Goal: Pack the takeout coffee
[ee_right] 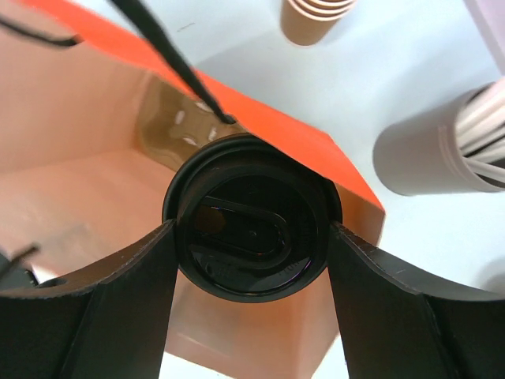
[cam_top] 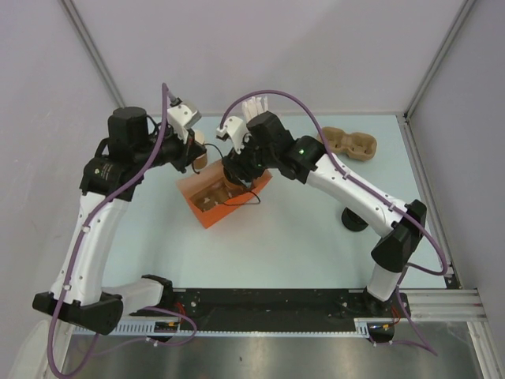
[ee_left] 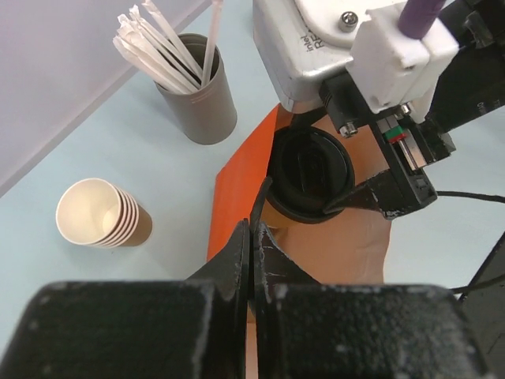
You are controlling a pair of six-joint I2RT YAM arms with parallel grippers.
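Note:
The takeout coffee shows mostly as its black lid (ee_right: 252, 233), also seen in the left wrist view (ee_left: 310, 174); its paper body is mostly hidden below. My right gripper (ee_right: 252, 227) is shut on the lid's sides and holds the cup in the mouth of the open orange bag (cam_top: 211, 215), at its far corner. My left gripper (ee_left: 254, 237) is shut on the bag's thin black handle (ee_left: 265, 197) at the far rim. In the top view the right gripper (cam_top: 237, 178) is over the bag and the left gripper (cam_top: 202, 158) is at its left edge.
A stack of nested brown cups (ee_left: 102, 213) and a grey cup of white sticks (ee_left: 201, 99) stand just behind the bag. A brown cardboard cup carrier (cam_top: 347, 144) lies at the back right. A black round object (cam_top: 355, 217) sits by the right arm. Brown cardboard (ee_right: 177, 118) lies inside the bag.

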